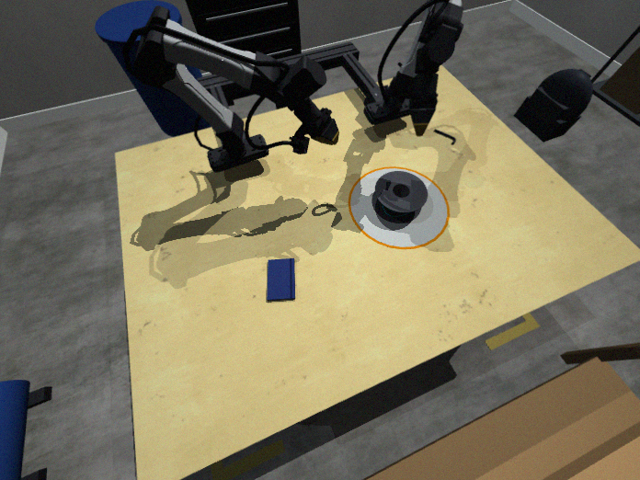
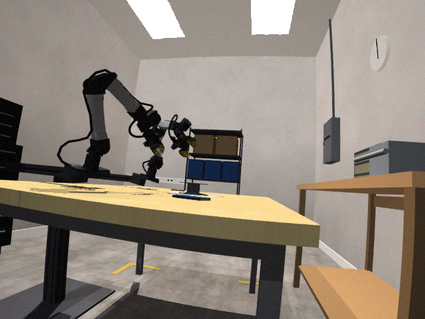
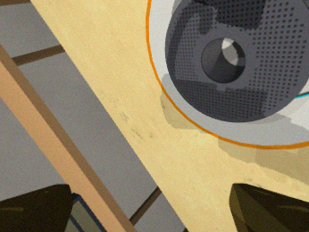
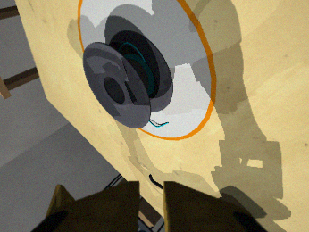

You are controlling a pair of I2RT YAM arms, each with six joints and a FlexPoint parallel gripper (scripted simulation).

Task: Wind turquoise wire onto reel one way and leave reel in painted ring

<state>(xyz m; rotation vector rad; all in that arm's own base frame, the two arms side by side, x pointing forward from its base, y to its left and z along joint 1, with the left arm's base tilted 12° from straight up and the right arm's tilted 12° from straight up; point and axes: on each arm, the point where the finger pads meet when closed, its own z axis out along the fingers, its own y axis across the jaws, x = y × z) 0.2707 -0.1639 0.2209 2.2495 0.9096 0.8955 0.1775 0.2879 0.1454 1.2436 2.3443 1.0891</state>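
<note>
The dark grey reel (image 1: 413, 186) (image 2: 193, 187) (image 3: 268, 80) (image 4: 98, 89) lies flat, one flange up, inside the orange painted ring (image 1: 404, 247) (image 3: 268, 147) (image 4: 213, 80). Turquoise wire (image 4: 145, 73) shows wound on the hub. A short free piece of wire (image 3: 304, 95) (image 4: 158, 124) sticks out past the flange over the white disc; its full length is hidden. My left gripper (image 1: 422, 131) (image 2: 189, 148) (image 3: 151, 192) is open and empty, raised behind the reel. My right gripper (image 1: 335, 137) (image 2: 158, 150) (image 4: 151, 189) is shut with a narrow gap, empty, raised beyond the ring.
A black hex key (image 1: 445, 135) (image 4: 154, 182) lies behind the ring, apart from it, near my left gripper. A blue notebook (image 1: 280, 280) (image 2: 191, 197) lies in front of the ring and to its left in the top view. Neither touches the reel.
</note>
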